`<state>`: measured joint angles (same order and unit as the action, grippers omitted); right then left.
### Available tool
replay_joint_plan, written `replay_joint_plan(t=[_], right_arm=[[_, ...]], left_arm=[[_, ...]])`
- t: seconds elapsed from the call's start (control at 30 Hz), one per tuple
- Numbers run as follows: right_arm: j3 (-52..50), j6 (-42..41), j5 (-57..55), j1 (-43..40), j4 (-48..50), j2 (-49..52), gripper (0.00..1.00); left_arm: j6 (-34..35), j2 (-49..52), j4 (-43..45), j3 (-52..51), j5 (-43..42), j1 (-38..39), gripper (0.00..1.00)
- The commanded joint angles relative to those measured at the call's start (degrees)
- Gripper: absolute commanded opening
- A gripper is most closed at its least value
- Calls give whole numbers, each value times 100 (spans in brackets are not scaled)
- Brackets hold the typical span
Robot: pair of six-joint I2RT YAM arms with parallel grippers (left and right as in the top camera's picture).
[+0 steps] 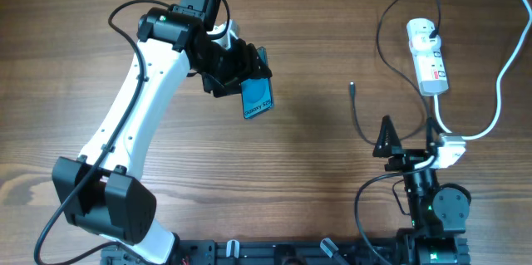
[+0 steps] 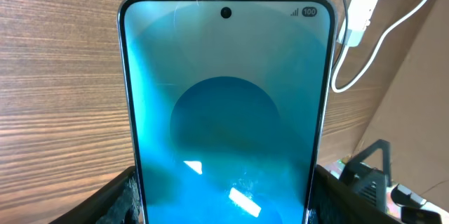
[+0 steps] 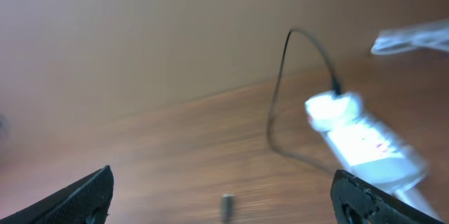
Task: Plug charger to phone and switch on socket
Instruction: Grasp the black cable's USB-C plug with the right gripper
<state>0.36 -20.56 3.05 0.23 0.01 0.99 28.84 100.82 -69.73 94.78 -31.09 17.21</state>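
Observation:
My left gripper (image 1: 241, 74) is shut on the phone (image 1: 258, 99), a turquoise-screened smartphone held off the table at the upper middle. In the left wrist view the phone (image 2: 226, 112) fills the frame between my fingers (image 2: 224, 210). The charger cable (image 1: 359, 124) is thin and black; its metal-tipped plug (image 1: 352, 87) lies on the table right of centre. The white socket strip (image 1: 427, 56) lies at the far right. My right gripper (image 1: 386, 136) is open near the front right. In the blurred right wrist view the plug (image 3: 227, 206) lies between my open fingers (image 3: 223, 199), with the socket (image 3: 365, 143) beyond.
A thick white cord (image 1: 499, 82) runs from the socket's near end past the table's right side and also shows in the left wrist view (image 2: 368, 48). A white camera sits on my right gripper. The table is wood-grained.

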Motion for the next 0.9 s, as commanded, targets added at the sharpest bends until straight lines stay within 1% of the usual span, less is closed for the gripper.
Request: replay_joint_plan(t=[0.0,0.03,0.1,0.17,0.3,0.33,0.37,0.43,0.47,0.5,0.63,0.77,0.87], right_arm=[[-7,-3869,295,20,22,-72,100],[-7,-4736,321,20,28,-59,100],[-7,-5779,289,20,28,-17,100],[-7,-6024,247,20,26,33,100],[-7,-6048,321,20,26,160,100],[-7,-6046,511,20,42,190,100],[-7,-6046,1117,20,105,251,100],[-7,-6041,1596,20,144,317,100],[-7,-6013,1788,20,151,354,100],[-7,-5619,2100,20,192,424,100],[-7,-4192,2632,20,205,627,100],[42,-3834,2951,20,208,855,100],[223,-3327,3215,20,199,1088,99]], left_arm=[[-4,-105,39,133,-7,0,59],[-4,-105,46,133,-7,0,60],[-2,-105,76,133,-7,0,60],[-2,-105,83,133,-7,0,60],[-2,-105,81,133,-9,0,60],[-2,-105,79,133,-9,0,60],[-2,-105,79,133,-9,0,60],[-2,-105,79,133,-9,0,61],[-2,-105,79,133,-9,0,61],[-2,-105,79,133,-9,0,61],[-2,-105,81,133,-9,0,61],[-2,-105,79,133,-9,0,61],[0,-105,79,133,-9,0,61]])
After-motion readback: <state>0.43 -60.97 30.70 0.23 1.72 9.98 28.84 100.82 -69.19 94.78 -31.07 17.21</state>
